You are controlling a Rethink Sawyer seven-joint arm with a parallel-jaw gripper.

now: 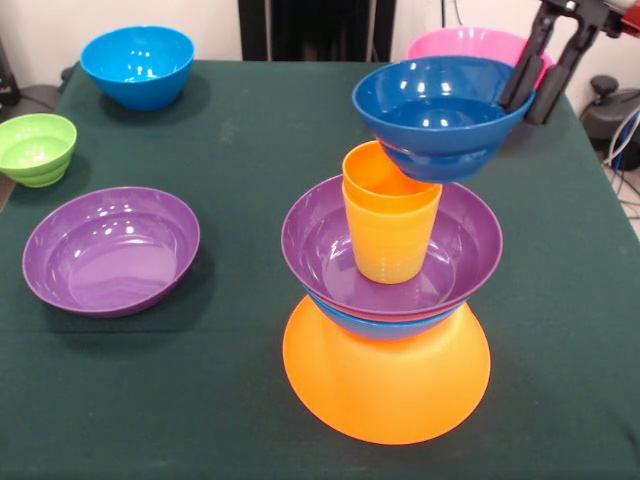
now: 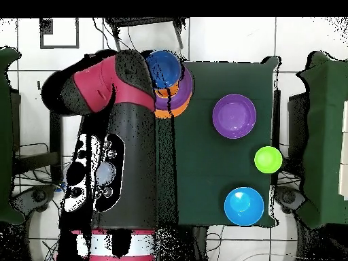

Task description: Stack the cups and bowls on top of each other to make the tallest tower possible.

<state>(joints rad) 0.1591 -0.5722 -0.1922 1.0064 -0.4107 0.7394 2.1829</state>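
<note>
Gripper (image 1: 533, 88) at upper right of the front view clamps the dark blue bowl's (image 1: 440, 115) rim, hovering over the orange cup (image 1: 388, 215) topping the tower (image 1: 388, 330).

We see the gripper (image 1: 540, 75) clamping the dark blue bowl's (image 1: 440, 115) rim, holding it tilted above the orange cup (image 1: 388, 215) in our tower's (image 1: 388, 320) purple bowl (image 1: 320, 245).

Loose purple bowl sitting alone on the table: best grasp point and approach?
Take the purple bowl by its rim, coming straight down from above, one finger inside the wall and one outside. It sits upright and open, wide and shallow, so it looks too broad to span, and its sloped glossy sides would likely slip. The rim toward the tower looks clear; the green bowl stands apart.
</note>
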